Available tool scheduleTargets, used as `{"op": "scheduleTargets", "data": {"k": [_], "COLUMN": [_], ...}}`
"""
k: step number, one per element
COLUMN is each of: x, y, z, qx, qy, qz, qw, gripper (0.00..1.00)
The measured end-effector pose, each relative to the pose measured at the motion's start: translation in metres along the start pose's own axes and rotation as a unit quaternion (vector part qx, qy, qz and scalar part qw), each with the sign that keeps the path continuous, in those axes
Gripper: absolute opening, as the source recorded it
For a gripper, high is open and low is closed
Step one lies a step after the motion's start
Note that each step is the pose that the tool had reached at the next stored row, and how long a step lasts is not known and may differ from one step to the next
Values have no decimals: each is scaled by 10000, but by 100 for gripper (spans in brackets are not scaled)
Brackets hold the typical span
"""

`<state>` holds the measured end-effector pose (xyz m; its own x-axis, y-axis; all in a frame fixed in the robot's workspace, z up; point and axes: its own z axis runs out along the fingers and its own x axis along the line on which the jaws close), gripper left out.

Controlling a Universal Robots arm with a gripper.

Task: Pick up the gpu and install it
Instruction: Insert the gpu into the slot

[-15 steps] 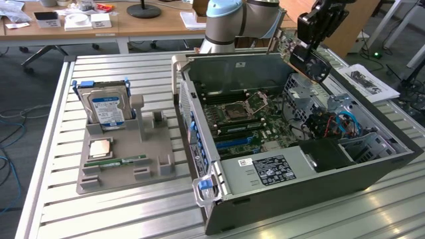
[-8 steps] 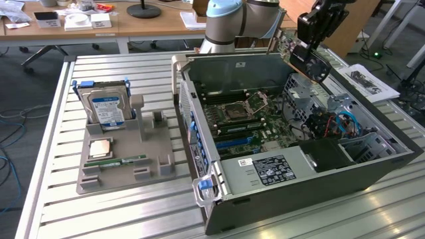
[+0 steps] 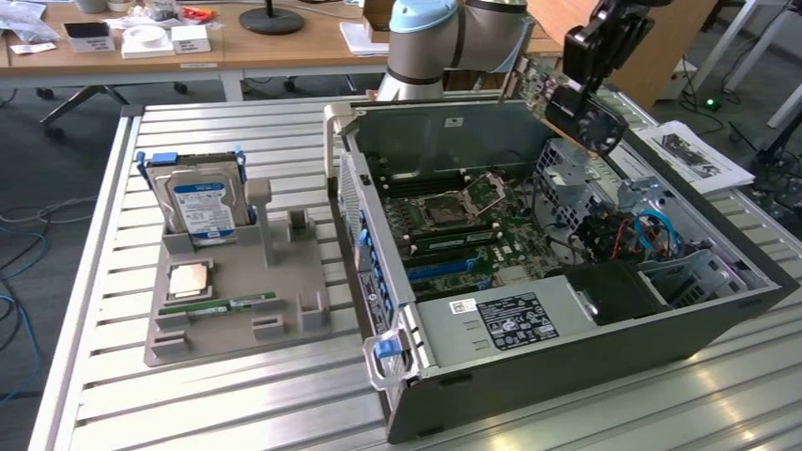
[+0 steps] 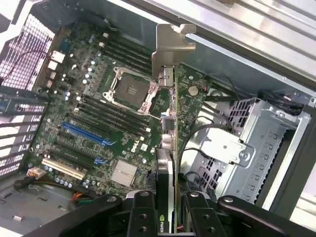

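**The gpu gripped over the open case, not yet seated**

Nearest, the gripper (image 4: 170,210) is seen with its jaws partly closed and clamped on the two faces of the gpu (image 4: 168,168). The card is grasped edge-on, with its silver bracket (image 4: 170,47) at the end far from the fingers. The card is hanging in the air above the motherboard (image 4: 94,98), apart from it, and no slot is touched. Farther off, the walls of the case (image 3: 452,141) are seen around the board. For this step it is judged that the card's edge should be lined up parallel with the blue slot (image 4: 86,134) before any pressing is done. The lowering should be made straight, without tilt, so that the contacts are not bent.
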<state>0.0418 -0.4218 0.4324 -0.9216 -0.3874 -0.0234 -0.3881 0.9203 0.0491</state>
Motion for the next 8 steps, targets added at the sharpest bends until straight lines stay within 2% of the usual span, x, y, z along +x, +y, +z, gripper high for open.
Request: {"op": "scheduleTargets", "data": {"k": [4,8], "x": [0,0], "y": [0,0], "z": [0,0], "qx": [-7,-13], "qy": [14,28], "qz": [-292,-563], "qw": [9996,9984], "gripper": [27,27]}}
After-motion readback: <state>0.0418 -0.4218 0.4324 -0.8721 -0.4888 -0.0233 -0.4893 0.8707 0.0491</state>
